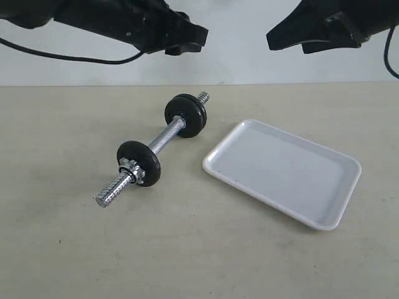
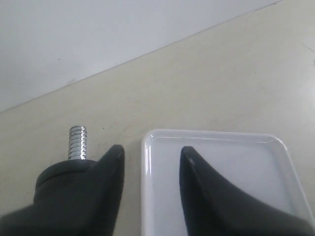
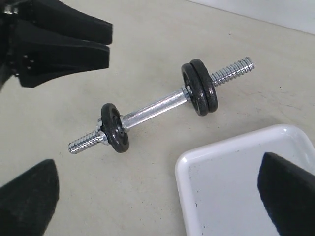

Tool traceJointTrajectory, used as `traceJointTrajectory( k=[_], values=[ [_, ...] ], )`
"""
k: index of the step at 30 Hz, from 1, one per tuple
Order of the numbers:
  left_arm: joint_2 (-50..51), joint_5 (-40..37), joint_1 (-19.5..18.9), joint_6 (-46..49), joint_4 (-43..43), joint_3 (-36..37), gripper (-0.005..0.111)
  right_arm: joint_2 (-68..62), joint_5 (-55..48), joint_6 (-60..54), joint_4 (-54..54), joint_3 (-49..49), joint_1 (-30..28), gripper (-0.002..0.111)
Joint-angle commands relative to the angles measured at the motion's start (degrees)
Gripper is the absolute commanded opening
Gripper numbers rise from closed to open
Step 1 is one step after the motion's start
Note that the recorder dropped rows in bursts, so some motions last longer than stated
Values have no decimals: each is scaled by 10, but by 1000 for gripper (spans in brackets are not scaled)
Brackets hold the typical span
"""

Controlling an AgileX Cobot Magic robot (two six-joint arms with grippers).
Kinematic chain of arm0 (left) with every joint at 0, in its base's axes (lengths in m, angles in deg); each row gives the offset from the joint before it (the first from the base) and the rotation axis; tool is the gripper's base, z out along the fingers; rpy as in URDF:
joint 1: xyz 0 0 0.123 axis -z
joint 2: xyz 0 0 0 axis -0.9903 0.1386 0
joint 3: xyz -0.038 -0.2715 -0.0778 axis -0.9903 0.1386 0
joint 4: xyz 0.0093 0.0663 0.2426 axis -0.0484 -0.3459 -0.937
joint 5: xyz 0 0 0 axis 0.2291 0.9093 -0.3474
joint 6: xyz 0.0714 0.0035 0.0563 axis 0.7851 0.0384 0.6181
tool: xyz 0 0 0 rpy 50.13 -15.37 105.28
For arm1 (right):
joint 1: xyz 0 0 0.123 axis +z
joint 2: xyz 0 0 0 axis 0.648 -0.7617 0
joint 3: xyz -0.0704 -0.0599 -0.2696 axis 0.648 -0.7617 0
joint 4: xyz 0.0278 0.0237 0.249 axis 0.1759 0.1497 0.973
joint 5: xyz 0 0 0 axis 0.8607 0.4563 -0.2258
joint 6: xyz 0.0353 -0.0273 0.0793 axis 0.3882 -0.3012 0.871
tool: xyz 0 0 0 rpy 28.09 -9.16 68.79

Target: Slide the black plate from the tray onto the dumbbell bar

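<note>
The dumbbell bar [image 1: 163,141] lies on the table with a chrome middle and threaded ends. Its far end carries two black plates pressed together [image 3: 201,87], and its near end carries one [image 3: 114,128]. The white tray [image 1: 283,172] to the right of the bar holds nothing. My left gripper [image 2: 150,157] is closing, partly open, over the tray's edge [image 2: 147,187], with the far thread [image 2: 78,142] beside one finger. High above the table and the tray's corner [image 3: 184,167], my right gripper [image 3: 160,196] is wide open and holds nothing.
Both arms hang above the back of the table, the left gripper [image 1: 196,38] and the right gripper [image 1: 274,37] well above the objects. The beige tabletop [image 1: 199,249] meets a pale wall at the back.
</note>
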Motion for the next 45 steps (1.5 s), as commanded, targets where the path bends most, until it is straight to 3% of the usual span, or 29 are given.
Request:
traceJointTrajectory(
  k=[1, 2, 14, 16, 19, 21, 23, 29, 37, 42, 45],
  values=[
    [-39, -37, 1, 4, -20, -2, 12, 4, -12, 23, 6, 1, -5, 104],
    [-45, -45, 1, 4, -28, -2, 4, 4, -19, 23, 6, 1, -5, 104],
    [-118, -112, 1, 8, -64, -2, 4, 4, -72, 20, 8, 1, -5, 103],
    [-134, -120, 1, 8, -64, -2, 4, 4, -72, -2, 23, 1, -5, 97],
    [-159, -130, 1, 8, -64, -2, 4, 9, -72, 4, 34, 1, -3, 72],
    [-178, -140, 1, 8, -64, -2, 4, 14, -72, 4, 51, 1, -3, 41],
    [-194, -151, 1, 8, -64, -2, 4, 19, -72, 21, 67, 1, -3, 0],
    [-250, -182, 1, 13, -64, -2, 4, 42, -72, 46, 91, 1, -3, 1],
    [-335, -190, 1, 38, -57, -2, 4, 131, -72, -15, 162, 1, -3, 1],
    [-397, -190, 1, 41, 6, -2, 4, 216, -72, -69, 213, 1, -3, 1],
    [-441, -204, 1, 90, 56, -2, 4, 274, -72, -74, 219, 1, -3, 1]
  ],
)
